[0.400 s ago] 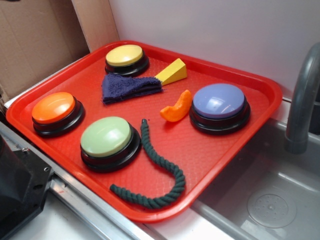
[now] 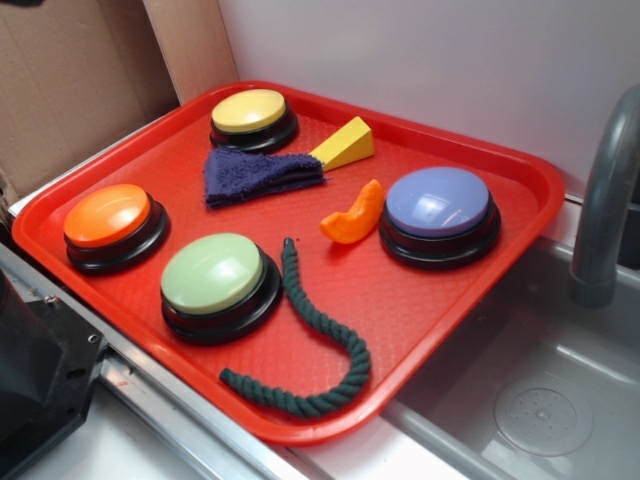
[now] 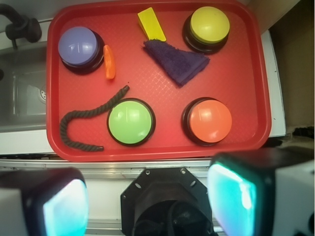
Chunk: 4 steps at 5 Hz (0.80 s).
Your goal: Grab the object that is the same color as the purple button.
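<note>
Nothing grabbed yet. My gripper (image 3: 147, 201) hangs spread wide and empty, high above the tray's (image 3: 256, 98) near edge. The purple cloth (image 3: 178, 62) lies untouched between yellow button (image 3: 209, 24) and wedge (image 3: 151, 23). Descent and grasp remain.

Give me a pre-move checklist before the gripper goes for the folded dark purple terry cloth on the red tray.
1. Folded dark purple terry cloth uncovered: ok.
2. Colour differs from round lavender dome button: ok.
3. Gripper wide open, fingers empty: ok.
4. Gripper over cloth: not ok; it sits beyond the red tray's near rim.
5. Cloth clear of neighbours: not ok; yellow wedge block touches one corner, yellow dome button close.
</note>
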{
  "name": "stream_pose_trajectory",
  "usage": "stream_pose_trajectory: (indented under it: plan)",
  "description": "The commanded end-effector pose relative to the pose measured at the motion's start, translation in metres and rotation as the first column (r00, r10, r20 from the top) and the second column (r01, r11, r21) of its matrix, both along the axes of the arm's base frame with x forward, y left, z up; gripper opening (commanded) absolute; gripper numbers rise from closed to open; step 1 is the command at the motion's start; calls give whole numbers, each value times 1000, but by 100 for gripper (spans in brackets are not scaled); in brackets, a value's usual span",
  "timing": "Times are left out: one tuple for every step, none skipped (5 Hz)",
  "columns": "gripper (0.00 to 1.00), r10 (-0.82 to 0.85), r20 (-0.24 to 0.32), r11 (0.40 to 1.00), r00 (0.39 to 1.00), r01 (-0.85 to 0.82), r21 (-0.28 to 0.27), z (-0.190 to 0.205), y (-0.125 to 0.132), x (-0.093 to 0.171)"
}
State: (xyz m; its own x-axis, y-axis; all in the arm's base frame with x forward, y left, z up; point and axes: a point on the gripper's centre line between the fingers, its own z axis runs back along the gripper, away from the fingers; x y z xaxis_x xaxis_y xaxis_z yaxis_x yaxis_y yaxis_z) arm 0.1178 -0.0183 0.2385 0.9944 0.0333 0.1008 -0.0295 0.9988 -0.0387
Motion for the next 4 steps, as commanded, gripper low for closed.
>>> stream_pose_trajectory:
  plan:
    - [100, -165, 139, 977, 976, 143, 156, -39, 15, 52]
    - [100, -223, 152, 967, 963, 199, 158, -68, 29, 81]
    - [100, -327, 161, 939, 931, 300, 170, -97, 44, 116]
    - [100, -466, 138, 877, 874, 435, 205, -123, 47, 144]
